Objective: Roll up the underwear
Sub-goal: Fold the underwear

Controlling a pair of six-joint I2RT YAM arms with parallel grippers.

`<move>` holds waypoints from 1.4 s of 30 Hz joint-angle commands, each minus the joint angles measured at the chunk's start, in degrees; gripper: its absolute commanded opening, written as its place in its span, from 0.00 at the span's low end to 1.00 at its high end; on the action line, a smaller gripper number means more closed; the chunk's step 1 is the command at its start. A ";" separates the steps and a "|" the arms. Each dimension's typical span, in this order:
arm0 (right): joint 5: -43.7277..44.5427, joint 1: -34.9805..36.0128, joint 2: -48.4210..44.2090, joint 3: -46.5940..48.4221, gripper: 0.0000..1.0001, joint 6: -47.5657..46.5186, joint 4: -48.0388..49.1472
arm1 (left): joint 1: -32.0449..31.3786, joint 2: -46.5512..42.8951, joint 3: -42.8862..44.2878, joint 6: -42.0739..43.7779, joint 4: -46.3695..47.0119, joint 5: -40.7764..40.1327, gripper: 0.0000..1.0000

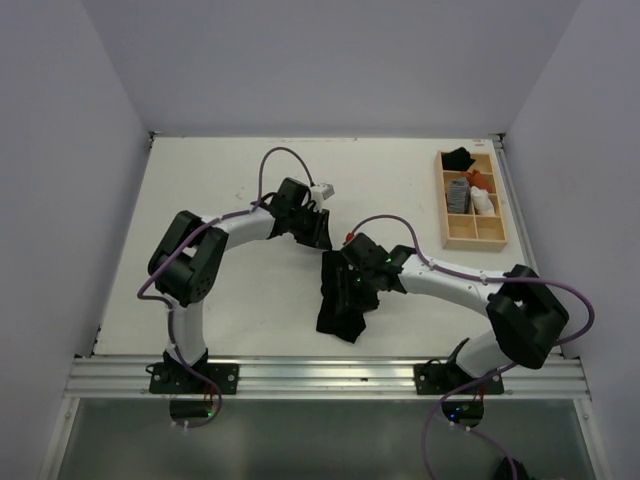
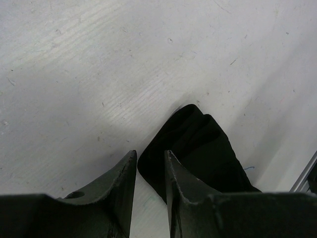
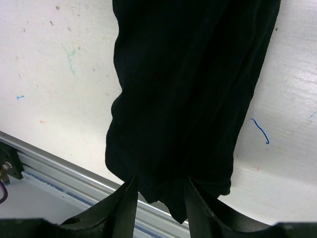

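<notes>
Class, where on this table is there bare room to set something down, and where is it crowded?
Free: the far strip of table between the back wall and the left arm; also the near patch between that arm and the underwear. Crowded: the centre, where the right arm meets the left at the underwear, and the tray at far right.

The left arm [image 1: 235, 232] elbows outward, the left gripper [image 2: 148, 154] tilted down, fingers [image 2: 124, 191] narrowly parted. The right arm [image 1: 450, 285] reaches leftward, the right gripper [image 3: 158, 179] low, its fingers partway apart.
</notes>
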 commanded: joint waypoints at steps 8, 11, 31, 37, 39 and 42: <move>-0.19 0.22 0.55 -2.20 0.41 -0.45 1.34 | -0.15 -1.38 4.64 0.89 -0.28 -4.57 0.30; -0.46 0.31 0.11 -2.38 0.35 -1.15 1.69 | -0.15 -1.02 7.01 1.59 -2.56 -6.07 0.30; 3.76 0.22 -4.37 0.34 0.03 -4.49 -6.92 | -2.26 -0.67 11.94 0.27 -0.20 -1.68 0.29; 8.24 0.31 -4.20 0.96 0.29 -6.43 -10.61 | -3.84 0.29 9.84 -0.26 1.12 -1.85 0.29; 8.42 0.31 -4.37 0.35 0.39 -6.78 -10.44 | -4.11 0.47 9.22 -0.34 1.30 -2.28 0.29; 9.38 0.22 -4.46 0.34 0.47 -7.30 -10.70 | -4.02 0.30 8.60 -0.08 1.39 -3.25 0.29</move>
